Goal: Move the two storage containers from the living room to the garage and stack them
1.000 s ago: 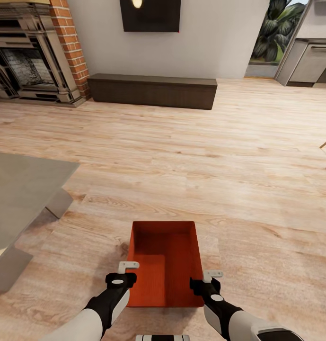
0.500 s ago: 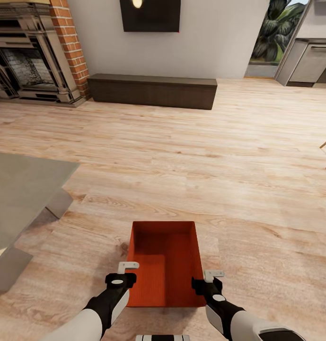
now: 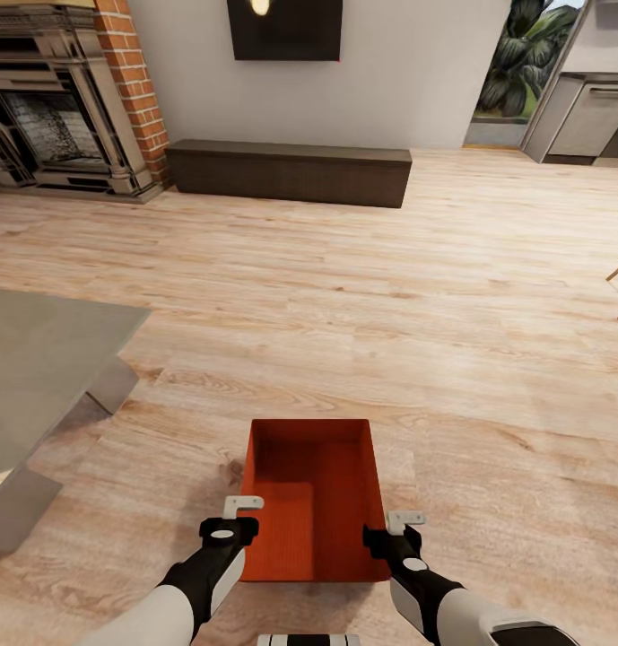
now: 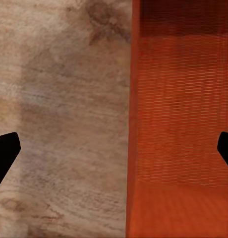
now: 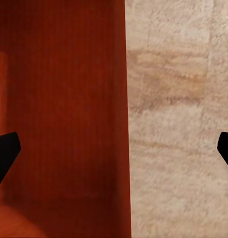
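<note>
The red box (image 3: 314, 498) is sitting on the wood floor (image 3: 389, 296) of the living room, directly ahead of the robot. The left gripper (image 3: 240, 518) and right gripper (image 3: 391, 529) are straddling its two long walls, each with jaws spread wide and one finger on either side of the wall, holding nothing. This positioning is setting up a two-handed lift.

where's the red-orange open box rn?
In the head view the red-orange rectangular box sits on the light wood plank floor, low and centred, between the left pincer and right pincer.
</note>
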`<state>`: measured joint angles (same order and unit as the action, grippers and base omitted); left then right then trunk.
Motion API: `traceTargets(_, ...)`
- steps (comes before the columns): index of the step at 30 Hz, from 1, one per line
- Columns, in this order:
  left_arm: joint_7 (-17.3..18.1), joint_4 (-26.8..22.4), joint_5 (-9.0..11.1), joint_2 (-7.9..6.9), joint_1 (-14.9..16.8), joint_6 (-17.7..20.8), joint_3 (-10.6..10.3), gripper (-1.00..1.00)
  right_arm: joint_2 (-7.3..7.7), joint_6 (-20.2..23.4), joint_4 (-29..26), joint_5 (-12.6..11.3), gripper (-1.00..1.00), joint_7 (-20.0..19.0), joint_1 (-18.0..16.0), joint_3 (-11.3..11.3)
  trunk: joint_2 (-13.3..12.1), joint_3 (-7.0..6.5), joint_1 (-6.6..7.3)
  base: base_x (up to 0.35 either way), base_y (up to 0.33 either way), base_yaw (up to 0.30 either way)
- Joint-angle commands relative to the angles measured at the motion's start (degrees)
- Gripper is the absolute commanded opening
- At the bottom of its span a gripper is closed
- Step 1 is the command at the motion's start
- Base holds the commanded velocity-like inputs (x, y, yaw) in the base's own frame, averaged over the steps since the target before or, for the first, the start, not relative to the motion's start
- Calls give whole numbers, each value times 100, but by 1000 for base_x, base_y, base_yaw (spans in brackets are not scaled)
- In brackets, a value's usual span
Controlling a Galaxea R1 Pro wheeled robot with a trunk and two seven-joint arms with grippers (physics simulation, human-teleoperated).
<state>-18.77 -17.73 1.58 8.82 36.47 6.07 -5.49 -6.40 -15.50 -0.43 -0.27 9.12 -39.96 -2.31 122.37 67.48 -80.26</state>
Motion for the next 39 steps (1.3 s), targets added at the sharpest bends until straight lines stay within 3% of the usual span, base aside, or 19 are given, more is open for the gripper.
traceTargets(1,-39,-11,17,-3,0,41,-48,100,-2,-14,6,-5,100,27,-3,-24,1,4,1,0,0,0)
traceTargets(16,-56,-3,46,19,0,37,-41,100,-1,-14,6,-60,100,27,-3,-24,1,4,1,0,0,0)
traceTargets(25,-52,-1,214,20,0,39,-40,100,-2,-14,5,-61,100,26,-3,-24,1,4,1,0,0,0)
traceTargets(35,-55,-10,228,7,0,37,-40,100,-2,-14,7,-61,100,26,-3,-24,403,183,-219,0,0,0)
traceTargets(39,-56,-11,229,6,0,35,-40,100,-1,-14,6,-61,100,26,-3,-24,403,183,-219,0,0,0)
